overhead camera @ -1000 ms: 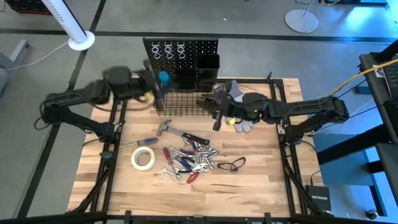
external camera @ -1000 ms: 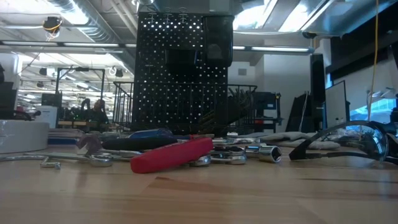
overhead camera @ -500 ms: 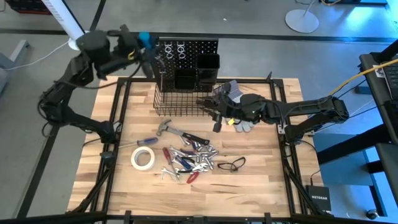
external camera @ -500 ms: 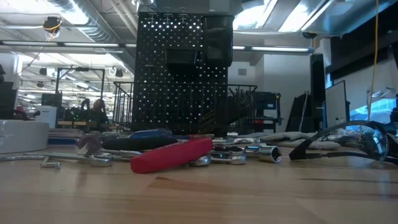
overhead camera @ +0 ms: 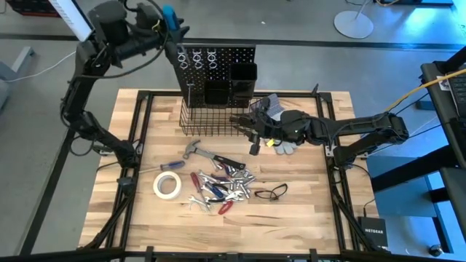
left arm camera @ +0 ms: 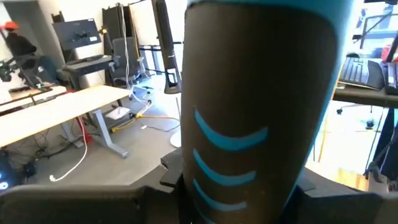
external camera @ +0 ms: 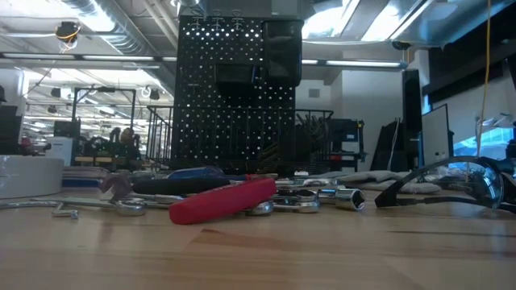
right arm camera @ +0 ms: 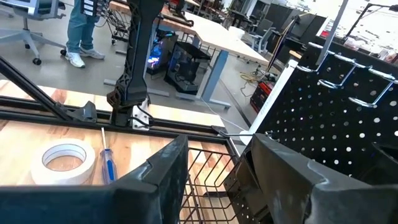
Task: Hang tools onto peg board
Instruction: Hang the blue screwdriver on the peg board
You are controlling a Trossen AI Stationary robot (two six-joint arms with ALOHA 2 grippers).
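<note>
My left gripper (overhead camera: 163, 33) is raised high past the table's far left corner, left of the peg board (overhead camera: 212, 60), and is shut on a black tool with a blue-marked handle (left arm camera: 261, 106). The handle's blue end (overhead camera: 169, 14) is up; its dark lower part (overhead camera: 180, 64) points down beside the board's left edge. My right gripper (overhead camera: 252, 134) is open at the right near corner of the black wire basket (overhead camera: 210, 121), with basket wire (right arm camera: 214, 163) showing between its fingers. The other tools (overhead camera: 218, 182) lie heaped on the table. My left gripper pinches the tool's thick black handle (left arm camera: 249, 186) between its two fingers, coming at it level and lying across it. The tool stands about upright in the hold, lifted clear of table and board. My right gripper: I cannot tell whether its fingers touch the basket's rim.
A hammer (overhead camera: 195, 149), a white tape roll (overhead camera: 167, 185), a blue screwdriver (overhead camera: 171, 166) and black safety glasses (overhead camera: 271, 193) lie around the heap. Grey gloves (overhead camera: 285, 144) lie under my right arm. Two black bins (overhead camera: 244, 76) stand against the board.
My left gripper has risen with the tool from beside the basket's far left corner, going up and toward the table's far left, beyond the far edge. The tool has stayed in the hold, roughly upright.
</note>
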